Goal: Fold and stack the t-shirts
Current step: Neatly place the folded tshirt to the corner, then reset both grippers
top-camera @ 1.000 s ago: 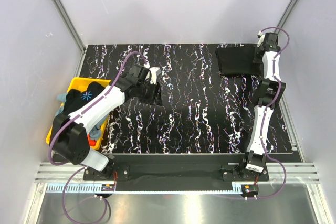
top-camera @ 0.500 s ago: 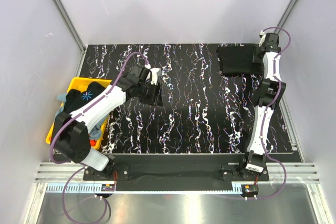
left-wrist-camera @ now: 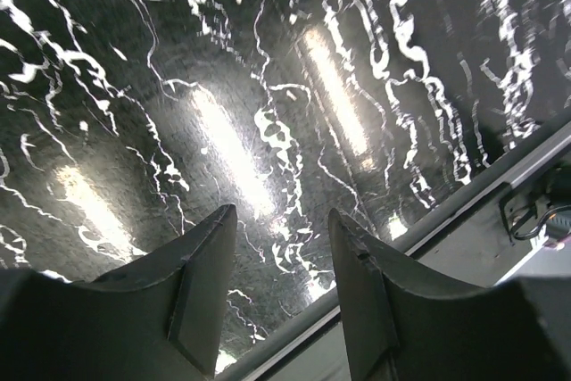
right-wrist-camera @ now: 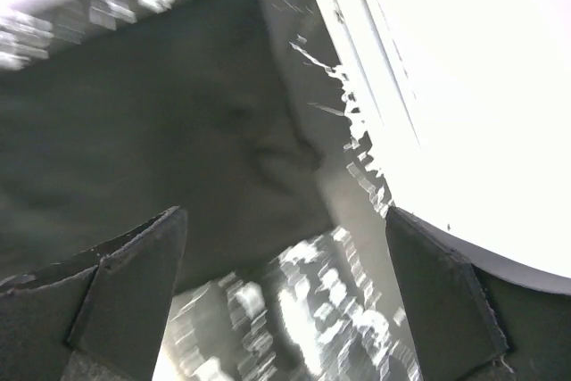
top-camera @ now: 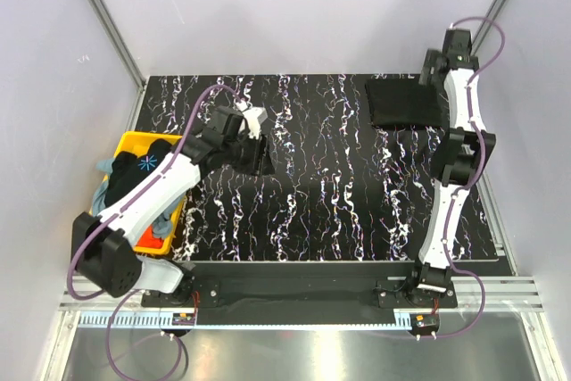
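- We are seeing one folded black t-shirt (top-camera: 403,103) lying flat as a neat rectangle at the far right corner of the surface (top-camera: 339,185); it is starting the stack, with nothing on top of it yet.
- We are finding the other shirts bunched in the yellow bin (top-camera: 128,142) at the left edge: a starburst-print shirt (top-camera: 147,165) is sitting on top, a grey-blue shirt (top-camera: 104,168) is spilling over the bin's left rim, and an orange-red shirt (top-camera: 158,240) is peeking out at the near end.
- We are judging the task to be early: one shirt looks folded and placed, while at least three are waiting to be taken out, folded and stacked on the black one.
- We are watching the right pincer (right-wrist-camera: 285,220) hovering over the right edge of the folded shirt with its fingers spread wide and nothing between them; it is released, and the wrist view is too blurred to say whether a fingertip is brushing the cloth.
- We are seeing the left pincer (left-wrist-camera: 278,220) parted and carrying nothing, hanging over bare surface just to the right of the bin.
- We are expecting the next step to be a reach by the left arm into the bin for the topmost shirt, but that is only our reading.
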